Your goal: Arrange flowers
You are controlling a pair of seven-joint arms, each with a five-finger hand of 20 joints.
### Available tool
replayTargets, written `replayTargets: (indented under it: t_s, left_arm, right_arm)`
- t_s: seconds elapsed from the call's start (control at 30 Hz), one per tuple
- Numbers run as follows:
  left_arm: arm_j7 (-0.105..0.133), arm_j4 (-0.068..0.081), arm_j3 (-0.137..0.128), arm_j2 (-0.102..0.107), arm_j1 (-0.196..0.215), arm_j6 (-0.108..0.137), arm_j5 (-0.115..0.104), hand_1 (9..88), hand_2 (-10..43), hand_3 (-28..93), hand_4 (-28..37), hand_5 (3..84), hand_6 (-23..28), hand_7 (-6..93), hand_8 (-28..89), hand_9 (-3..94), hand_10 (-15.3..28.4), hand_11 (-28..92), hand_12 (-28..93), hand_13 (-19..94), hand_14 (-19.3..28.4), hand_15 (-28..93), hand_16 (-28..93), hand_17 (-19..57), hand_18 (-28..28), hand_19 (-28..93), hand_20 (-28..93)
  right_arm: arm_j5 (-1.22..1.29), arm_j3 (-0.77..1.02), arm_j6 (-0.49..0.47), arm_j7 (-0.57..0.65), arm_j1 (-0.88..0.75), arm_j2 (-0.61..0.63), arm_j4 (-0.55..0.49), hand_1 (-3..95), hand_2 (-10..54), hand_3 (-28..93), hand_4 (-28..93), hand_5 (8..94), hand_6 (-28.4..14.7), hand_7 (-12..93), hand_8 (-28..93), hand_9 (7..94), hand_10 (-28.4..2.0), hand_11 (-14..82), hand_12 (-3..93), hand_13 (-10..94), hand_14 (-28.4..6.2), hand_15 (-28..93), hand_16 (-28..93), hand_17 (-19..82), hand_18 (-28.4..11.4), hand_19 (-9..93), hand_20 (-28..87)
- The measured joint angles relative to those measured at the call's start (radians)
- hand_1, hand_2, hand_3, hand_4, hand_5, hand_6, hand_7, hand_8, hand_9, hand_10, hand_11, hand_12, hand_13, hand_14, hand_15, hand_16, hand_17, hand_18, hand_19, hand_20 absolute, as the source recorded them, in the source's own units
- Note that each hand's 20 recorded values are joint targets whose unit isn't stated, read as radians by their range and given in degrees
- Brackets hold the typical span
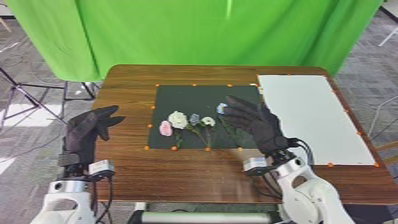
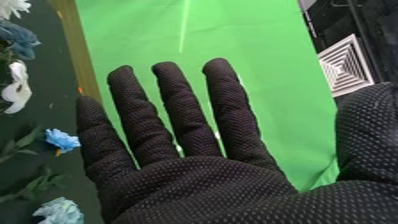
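A dark mat (image 1: 195, 93) lies on the brown table (image 1: 195, 172). The right hand (image 1: 256, 122), over the mat's right edge, has straight, spread fingers; the left hand (image 1: 83, 132), left of the mat, has curled fingers. Flowers (image 1: 178, 119) lie on the mat.

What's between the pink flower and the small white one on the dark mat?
Head view: the large white flower, then the grey-blue flower.

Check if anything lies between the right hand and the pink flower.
Yes: a large white flower, a grey-blue flower and a smaller white flower lie between the right hand and the pink flower.
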Motion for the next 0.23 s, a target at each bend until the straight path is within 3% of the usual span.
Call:
replayTargets:
  t_s: [0.07, 0.1, 0.2, 0.23]
  left_arm:
    - [-0.005, -0.008, -0.002, -0.001, 0.009, 0.003, -0.007, 26.0, -2.1, 66, -18.0, 60.7, 3.7, 14.6, -7, 70.8, 16.1, 75, 26, 53, 20.4, 21, 1, 7.7, 13.8, 7, 17]
    - [-0.006, -0.01, -0.002, -0.001, 0.013, 0.005, -0.023, 25.9, -2.1, 66, -18.0, 60.8, 3.7, 14.5, -7, 70.8, 16.1, 75, 26, 53, 20.4, 22, 1, 7.6, 13.8, 8, 17]
    - [-0.007, -0.011, -0.002, 0.0, 0.017, 0.01, -0.102, 25.9, -2.0, 66, -18.0, 60.7, 3.7, 14.5, -7, 70.8, 16.1, 75, 26, 53, 20.4, 22, 1, 7.6, 13.8, 8, 17]
    - [-0.008, -0.011, -0.002, 0.001, 0.016, 0.01, -0.117, 25.9, -2.0, 66, -18.0, 60.7, 3.7, 14.5, -7, 70.8, 16.1, 75, 26, 53, 20.3, 22, 1, 7.5, 13.9, 8, 17]
  right_arm:
    - [-0.001, -0.002, -0.001, 0.001, 0.0, -0.001, 0.0, 3.5, 9.6, 63, -18, 42.5, -1.4, 5, -6, 45.9, -16.2, 5.6, 16.0, 36, -19.0, 10, 24, 13, -19.9, 14, 27]
    - [-0.003, -0.002, -0.003, 0.001, 0.0, -0.002, 0.001, 3.8, 9.5, 63, -18, 42.5, -1.4, 5, -6, 45.9, -16.2, 5.6, 16.0, 36, -19.1, 10, 24, 13, -19.9, 14, 27]
    - [-0.007, -0.002, -0.016, 0.003, 0.002, -0.002, 0.003, 4.1, 9.5, 63, -18, 43.7, -1.4, 5, -6, 45.9, -16.2, 5.6, 15.9, 36, -19.1, 10, 24, 13, -19.9, 14, 27]
    - [-0.008, -0.002, -0.021, 0.005, 0.002, -0.002, 0.003, 4.3, 9.5, 63, -18, 44.2, -1.3, 5, -6, 45.9, -16.2, 5.6, 15.9, 36, -19.1, 10, 24, 13, -19.9, 14, 27]
